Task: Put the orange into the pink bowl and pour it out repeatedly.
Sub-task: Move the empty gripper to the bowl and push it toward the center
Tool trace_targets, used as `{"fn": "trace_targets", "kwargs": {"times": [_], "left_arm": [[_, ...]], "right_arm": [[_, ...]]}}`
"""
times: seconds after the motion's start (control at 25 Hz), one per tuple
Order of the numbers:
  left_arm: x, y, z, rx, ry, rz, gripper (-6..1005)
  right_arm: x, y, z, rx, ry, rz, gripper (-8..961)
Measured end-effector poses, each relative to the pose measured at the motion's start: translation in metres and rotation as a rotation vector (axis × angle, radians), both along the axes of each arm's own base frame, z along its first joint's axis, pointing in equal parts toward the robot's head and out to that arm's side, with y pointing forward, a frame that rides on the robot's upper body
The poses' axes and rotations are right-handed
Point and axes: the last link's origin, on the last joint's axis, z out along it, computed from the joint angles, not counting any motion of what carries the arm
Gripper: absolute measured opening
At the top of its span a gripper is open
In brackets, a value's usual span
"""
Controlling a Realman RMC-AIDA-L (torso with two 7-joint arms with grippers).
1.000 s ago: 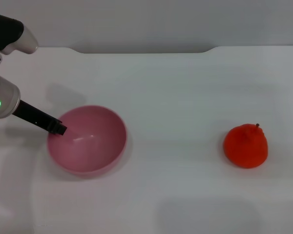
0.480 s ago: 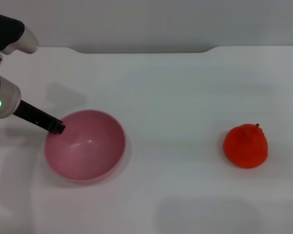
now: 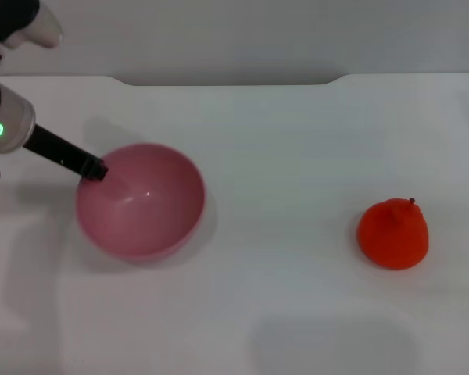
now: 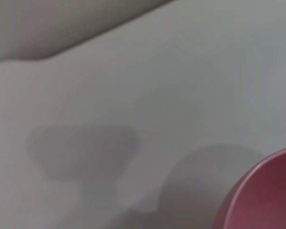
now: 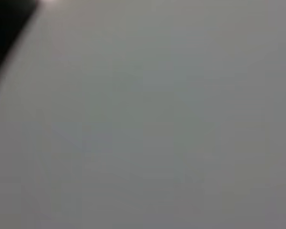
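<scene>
Since the earlier head frames the pink bowl [image 3: 140, 201] has risen and shifted toward 12 o'clock with the left pincer [image 3: 96, 169], while the orange [image 3: 393, 233] has not moved.

From the head view, the left pincer sits on the bowl's rim at about 10 o'clock and appears clamped on it, since the bowl travels with it, though the fingers themselves are too small to read clearly. The bowl is empty and its mouth faces up, tipped slightly. The orange rests on the white surface [image 3: 281, 156] at roughly 3 o'clock from the bowl, well apart from it, stem up. That suggests a pour is finished and the fruit now waits to be put back in; the placing step looks like the one left. Nothing lies between bowl and fruit. The surface's far edge runs along 12 o'clock, with a stepped notch right of centre, well away from both things. The right pincer is not in sight.

From the left wrist view, only a curved slice of the pink rim shows, above bare surface and shadows.

From the right wrist view, only plain grey and a dark corner appear; nothing can be told about that pincer.
</scene>
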Motion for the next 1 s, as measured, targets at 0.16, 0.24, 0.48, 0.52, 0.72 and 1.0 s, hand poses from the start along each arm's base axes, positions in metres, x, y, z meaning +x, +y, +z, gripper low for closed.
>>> {"fn": "trace_targets", "kwargs": {"times": [0.16,0.24,0.48,0.52,0.72,1.0], "left_arm": [[0.005,0.004,0.002,0.006,-0.003,-0.012,42],[0.013,0.007,0.002,-0.007,0.000,-0.033,42],[0.020,0.007,-0.002,-0.024,-0.001,-0.046,42],[0.021,0.007,-0.002,-0.024,-0.002,-0.047,42],[0.029,0.009,-0.001,-0.037,-0.005,-0.058,41],[0.039,0.012,-0.003,-0.056,-0.003,-0.077,41]], "right_arm": [[-0.040,-0.003,0.009,-0.161,-0.152,0.204,553],[-0.059,-0.003,0.010,-0.254,-0.293,0.258,553],[-0.085,0.005,0.002,-0.447,-0.679,0.188,553],[-0.087,0.008,0.000,-0.482,-0.725,0.162,552],[-0.089,0.021,-0.013,-0.679,-0.948,0.016,552],[-0.073,0.032,-0.047,-0.880,-1.272,-0.256,554]]}}
